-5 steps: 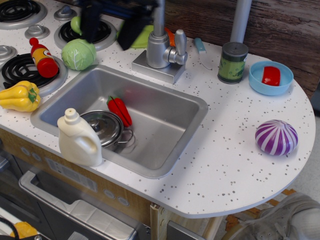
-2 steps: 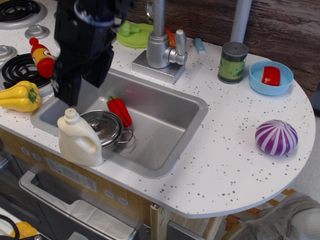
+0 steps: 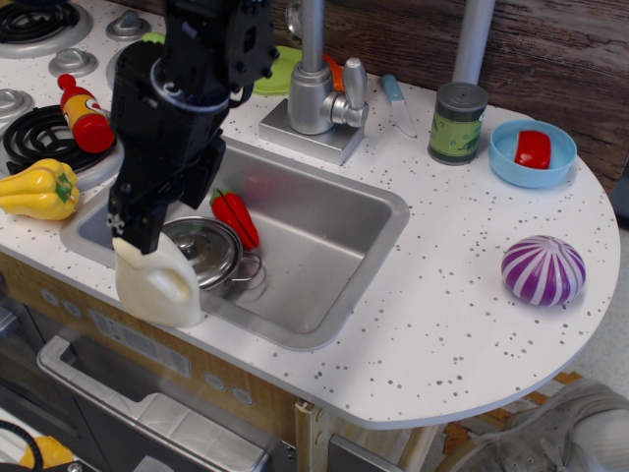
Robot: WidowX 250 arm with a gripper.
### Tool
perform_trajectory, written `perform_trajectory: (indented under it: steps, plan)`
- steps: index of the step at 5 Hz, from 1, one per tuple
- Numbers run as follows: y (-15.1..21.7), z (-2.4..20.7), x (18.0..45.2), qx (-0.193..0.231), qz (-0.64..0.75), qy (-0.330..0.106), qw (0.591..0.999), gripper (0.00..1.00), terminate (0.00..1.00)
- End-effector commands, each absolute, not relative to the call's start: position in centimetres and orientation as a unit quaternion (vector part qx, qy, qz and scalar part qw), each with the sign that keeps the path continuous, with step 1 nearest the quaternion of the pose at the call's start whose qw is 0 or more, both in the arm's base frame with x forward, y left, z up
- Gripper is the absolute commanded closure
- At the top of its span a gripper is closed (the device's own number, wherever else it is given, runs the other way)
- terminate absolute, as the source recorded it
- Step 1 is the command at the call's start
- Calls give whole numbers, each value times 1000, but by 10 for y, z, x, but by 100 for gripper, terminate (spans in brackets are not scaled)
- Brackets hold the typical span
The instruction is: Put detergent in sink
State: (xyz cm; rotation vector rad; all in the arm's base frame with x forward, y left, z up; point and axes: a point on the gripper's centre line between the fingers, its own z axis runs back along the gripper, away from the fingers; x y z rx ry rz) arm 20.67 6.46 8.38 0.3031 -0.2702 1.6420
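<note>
The cream-white detergent jug (image 3: 157,285) stands upright on the counter's front edge, at the sink's near-left corner, outside the basin. The steel sink (image 3: 324,231) holds a lidded steel pot (image 3: 204,251) and a red pepper (image 3: 234,216). My black gripper (image 3: 162,211) hangs right over the jug's top. Its fingers look spread, and the nearer finger (image 3: 136,224) covers the cap. I cannot tell whether it touches the jug.
A yellow pepper (image 3: 39,189) and a red ketchup bottle (image 3: 84,113) lie left on the stove. The grey faucet (image 3: 314,93) stands behind the sink. To the right are a green can (image 3: 457,123), a blue bowl (image 3: 531,152) and a purple striped ball (image 3: 543,270).
My gripper has come from the back of the counter forward and down to the jug's cap. The jug has not moved.
</note>
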Motion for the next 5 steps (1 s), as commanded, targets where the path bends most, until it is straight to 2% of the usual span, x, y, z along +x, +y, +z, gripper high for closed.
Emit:
perform_trajectory:
  steps: [1,2,3,4,5]
  plan:
    - [76,74,204,110,735,-151,652,0,0]
    - [81,63,209,95,731,-153,658,0,0]
    - [78,63,223,80,734,-143,659,100,0]
    - [57,80,241,85,733,-121,664,100,0]
    - [29,94,274,75,743,-102,657,100,0]
